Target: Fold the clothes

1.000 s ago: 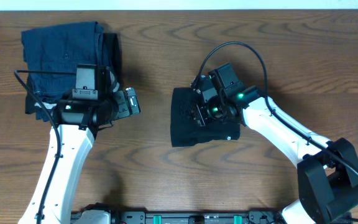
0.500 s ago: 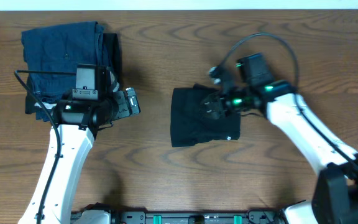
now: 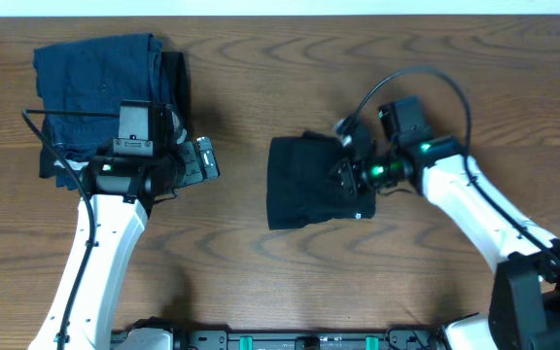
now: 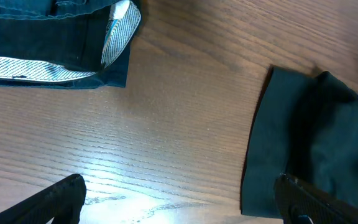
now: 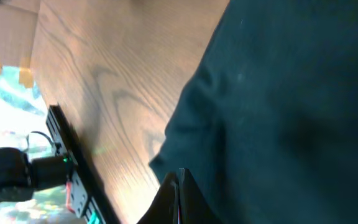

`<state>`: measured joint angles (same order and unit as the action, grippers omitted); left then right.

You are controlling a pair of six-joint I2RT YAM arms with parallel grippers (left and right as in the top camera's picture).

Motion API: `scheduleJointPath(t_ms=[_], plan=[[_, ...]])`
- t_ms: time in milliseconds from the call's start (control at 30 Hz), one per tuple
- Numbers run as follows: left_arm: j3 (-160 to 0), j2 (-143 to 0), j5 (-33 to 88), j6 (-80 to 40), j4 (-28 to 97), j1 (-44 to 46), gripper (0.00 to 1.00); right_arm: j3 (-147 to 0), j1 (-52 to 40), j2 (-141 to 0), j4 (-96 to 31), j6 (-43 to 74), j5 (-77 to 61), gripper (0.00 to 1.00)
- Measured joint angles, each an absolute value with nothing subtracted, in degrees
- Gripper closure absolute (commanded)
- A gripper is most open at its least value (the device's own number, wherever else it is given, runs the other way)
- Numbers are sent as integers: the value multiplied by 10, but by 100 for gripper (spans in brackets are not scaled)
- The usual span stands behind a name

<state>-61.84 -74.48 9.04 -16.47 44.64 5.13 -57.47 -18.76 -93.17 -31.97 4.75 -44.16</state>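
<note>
Bare surface (image 3: 241,97) gives open passage between the dark blue garments (image 3: 95,73) at the far-left corner and the black T-shirt (image 3: 304,185) at centre. The far-right corner is also open. The right gripper (image 3: 350,175) obstructs the T-shirt's right side.

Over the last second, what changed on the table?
The right pincer slid a little to the right over the shirt; the shirt's top edge puckered slightly. The left pincer, open, and the blue pile stayed put.
</note>
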Motion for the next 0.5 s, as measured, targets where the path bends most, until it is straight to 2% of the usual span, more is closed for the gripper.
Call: scheduleJointPath(t_ms=[333,500], plan=[[-618,-745,91,-165,446,51,2,-437,-203,-949,-156,118,-435,99],[-618,-745,90,-165,446,51,2,-417,-203,-962,-117,160,-432,99]])
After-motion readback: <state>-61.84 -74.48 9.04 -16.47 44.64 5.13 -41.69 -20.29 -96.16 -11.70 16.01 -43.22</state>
